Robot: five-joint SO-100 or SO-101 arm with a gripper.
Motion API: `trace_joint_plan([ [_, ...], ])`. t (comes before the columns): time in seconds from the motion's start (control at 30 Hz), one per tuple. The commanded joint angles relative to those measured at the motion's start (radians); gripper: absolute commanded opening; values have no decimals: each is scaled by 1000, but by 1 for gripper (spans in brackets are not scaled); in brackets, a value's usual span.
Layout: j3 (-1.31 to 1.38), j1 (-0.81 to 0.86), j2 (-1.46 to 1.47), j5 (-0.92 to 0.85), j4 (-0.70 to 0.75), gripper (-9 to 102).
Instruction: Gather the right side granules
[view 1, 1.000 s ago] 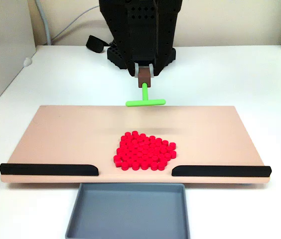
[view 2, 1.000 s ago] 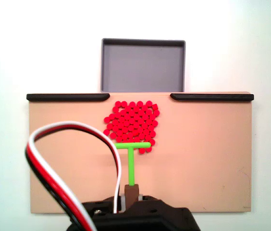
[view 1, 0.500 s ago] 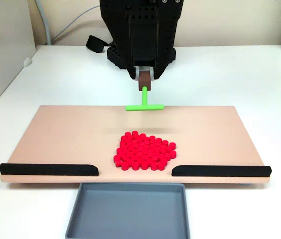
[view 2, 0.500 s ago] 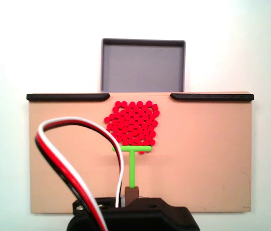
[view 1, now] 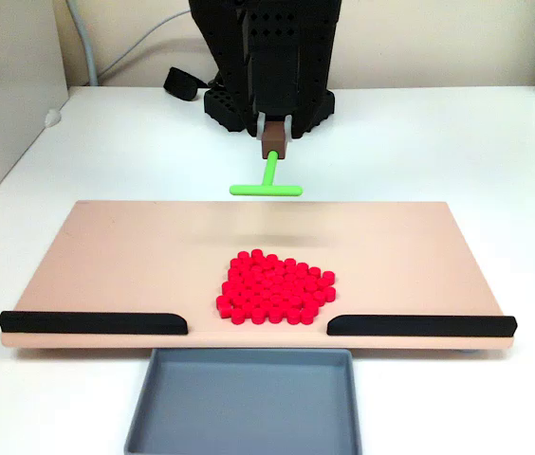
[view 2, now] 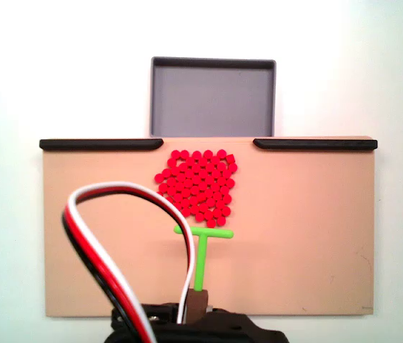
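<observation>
The granules (view 1: 275,289), dozens of tiny bright red short plastic cylinders, are lying packed in one tight cluster (view 2: 198,186) on the flat tan rectangular board (view 1: 116,265). In both fixed views the cluster is sitting well apart from the hand (view 1: 273,144), out beyond the tip of the tool it is carrying, close to the gap between the two black strips (view 1: 94,323) (view 1: 421,326) along the board's edge farthest from the hand.

The hand is clamping the brown block (view 1: 273,142) at the base of the green T-shaped plastic stick (view 1: 267,184); the light grey finger pads are visible on either side of the block. In a fixed view the stick's crossbar (view 2: 203,232) is lying just short of the nearest granules, apparently not touching them, and is slightly tilted. In the other it is hanging above the board's near edge.

Past the gap, a shallow grey rectangular tray (view 1: 245,406) is resting on the white bench (view 1: 495,152). A red, white and black cable (view 2: 108,250) is looping up beside the hand.
</observation>
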State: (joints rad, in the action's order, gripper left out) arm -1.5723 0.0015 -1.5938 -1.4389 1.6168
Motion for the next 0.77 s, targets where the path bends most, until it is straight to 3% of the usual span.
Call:
trace_joint_plan([
  [0.0, 12, -2, -66, 6, 2, 0],
  [0.73, 20, -12, -57, -31, -11, 0],
])
